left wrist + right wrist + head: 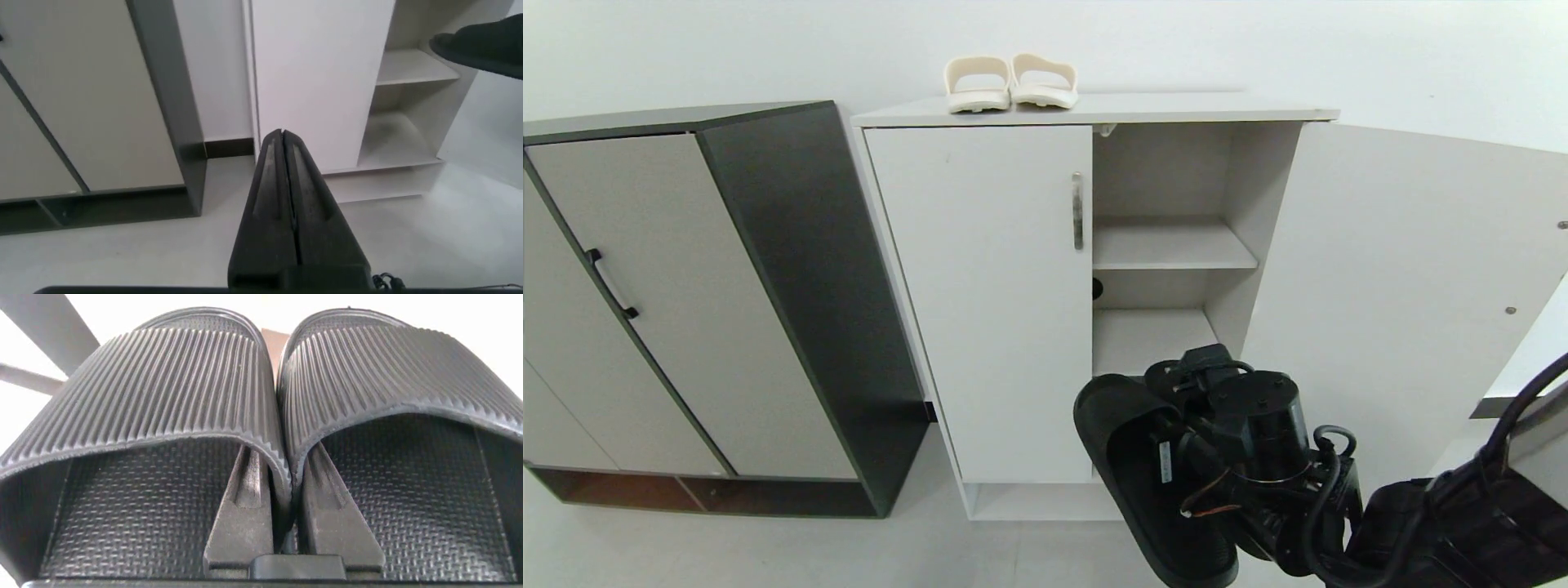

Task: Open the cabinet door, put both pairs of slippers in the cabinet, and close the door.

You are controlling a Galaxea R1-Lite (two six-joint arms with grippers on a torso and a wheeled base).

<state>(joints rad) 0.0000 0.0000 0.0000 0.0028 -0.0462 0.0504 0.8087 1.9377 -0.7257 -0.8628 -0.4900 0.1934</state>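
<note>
The white cabinet (980, 302) stands with its right door (1405, 278) swung wide open, beside a dark cabinet (800, 286). The black slippers (1152, 482) hang before its lower shelf, their inner sides pinched together by the right gripper (283, 461). The cream slippers (1011, 83) sit on the cabinet's top. The left gripper (283, 145) is closed on nothing.

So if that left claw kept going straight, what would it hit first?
Probably the closed white door. The shut left claw points at its lower part, and nothing shows in between, though depth is unclear.
</note>
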